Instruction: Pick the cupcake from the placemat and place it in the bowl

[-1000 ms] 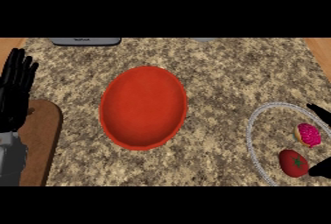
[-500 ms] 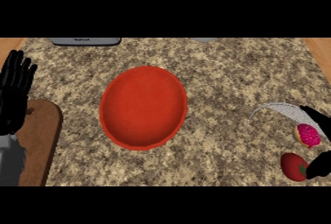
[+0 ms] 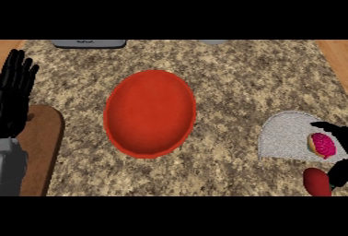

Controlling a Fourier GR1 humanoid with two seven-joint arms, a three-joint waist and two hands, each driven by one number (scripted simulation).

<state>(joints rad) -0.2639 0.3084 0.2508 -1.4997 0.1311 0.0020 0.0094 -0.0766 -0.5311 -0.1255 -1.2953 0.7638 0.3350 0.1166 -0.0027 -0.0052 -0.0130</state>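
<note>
Cupcake sits on the grey placemat at four o'clock, well apart from the central red bowl. Right hand curls round it, fingers at either side. Left hand rests at nine o'clock, fingers straight and spread.

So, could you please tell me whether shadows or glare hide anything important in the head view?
In the head view, lighting is even and no glare shows; the red bowl has only soft shading inside its rim. The cupcake on the grey placemat is in full view between the right hand's fingers, not hidden by shadow. The left hand rests open at the left edge.
</note>
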